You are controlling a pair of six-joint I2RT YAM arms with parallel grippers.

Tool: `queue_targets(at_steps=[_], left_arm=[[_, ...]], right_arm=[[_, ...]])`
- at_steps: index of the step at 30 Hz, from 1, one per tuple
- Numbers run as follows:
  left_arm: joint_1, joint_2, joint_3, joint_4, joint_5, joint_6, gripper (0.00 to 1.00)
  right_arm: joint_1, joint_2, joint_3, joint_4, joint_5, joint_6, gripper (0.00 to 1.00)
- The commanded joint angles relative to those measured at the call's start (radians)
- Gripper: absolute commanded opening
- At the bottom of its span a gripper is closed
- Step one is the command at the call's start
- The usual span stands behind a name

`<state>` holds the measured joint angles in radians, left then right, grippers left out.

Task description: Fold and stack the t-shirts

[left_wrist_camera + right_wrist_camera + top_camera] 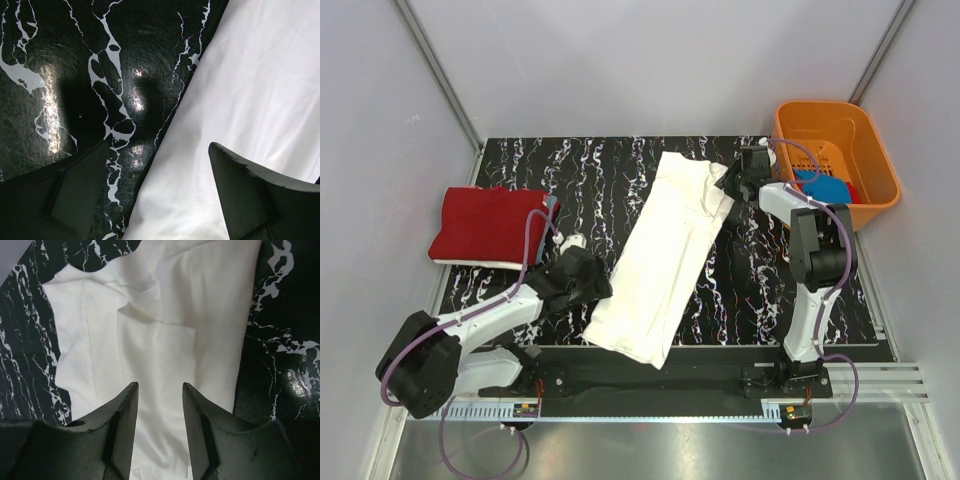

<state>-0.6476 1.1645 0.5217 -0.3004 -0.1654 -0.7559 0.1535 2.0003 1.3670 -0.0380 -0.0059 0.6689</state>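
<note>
A white t-shirt [665, 250], folded into a long strip, lies slantwise across the middle of the black marbled table [570, 170]. My left gripper [590, 282] sits low at the strip's left edge, jaws wide open; in the left wrist view the gripper [160, 145] straddles the white cloth [250, 75] edge and holds nothing. My right gripper [732, 180] hovers by the strip's upper right end. In the right wrist view it [159, 386] is open above the white cloth [165, 315], with nothing between its fingers. A folded red t-shirt [485, 222] lies at the left. A blue t-shirt [823, 188] lies in the basket.
An orange plastic basket [820, 107] stands at the back right corner, just beyond the right arm, with some red cloth beside the blue inside it. Grey walls close in the table on three sides. A metal rail runs along the near edge.
</note>
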Motion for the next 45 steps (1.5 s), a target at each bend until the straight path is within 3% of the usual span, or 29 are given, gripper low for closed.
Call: queue_targets(at_steps=[1, 14, 16, 17, 19, 27, 29, 32, 37, 45], left_arm=[[0.005, -0.014, 0.038, 0.009, -0.020, 0.018, 0.88], [0.005, 0.011, 0.046, 0.007, -0.020, 0.026, 0.87], [0.005, 0.015, 0.049, 0.004, -0.020, 0.026, 0.87], [0.005, 0.017, 0.050, 0.001, -0.022, 0.024, 0.87], [0.005, 0.020, 0.052, 0.000, -0.020, 0.023, 0.87], [0.005, 0.037, 0.063, 0.007, -0.017, 0.024, 0.86], [0.005, 0.040, 0.063, 0.009, -0.017, 0.024, 0.86], [0.005, 0.046, 0.061, 0.012, -0.020, 0.024, 0.86], [0.005, 0.055, 0.057, 0.015, -0.028, 0.024, 0.86], [0.005, 0.073, 0.044, 0.024, -0.020, 0.027, 0.86]], right_arm=[[-0.017, 0.043, 0.082, -0.051, 0.040, -0.034, 0.47], [-0.042, 0.181, 0.210, -0.074, 0.030, -0.045, 0.43], [-0.042, 0.192, 0.216, -0.069, 0.030, -0.043, 0.38], [-0.043, 0.193, 0.222, -0.069, 0.033, -0.046, 0.24], [-0.048, 0.190, 0.224, -0.083, 0.058, -0.051, 0.12], [-0.083, 0.109, 0.144, -0.068, 0.093, -0.038, 0.07], [-0.085, 0.088, 0.120, -0.063, 0.096, -0.037, 0.09], [-0.085, 0.068, 0.089, -0.062, 0.096, -0.026, 0.51], [-0.086, -0.009, -0.018, 0.004, 0.060, -0.003, 0.60], [-0.085, -0.032, -0.125, 0.081, -0.049, 0.035, 0.60]])
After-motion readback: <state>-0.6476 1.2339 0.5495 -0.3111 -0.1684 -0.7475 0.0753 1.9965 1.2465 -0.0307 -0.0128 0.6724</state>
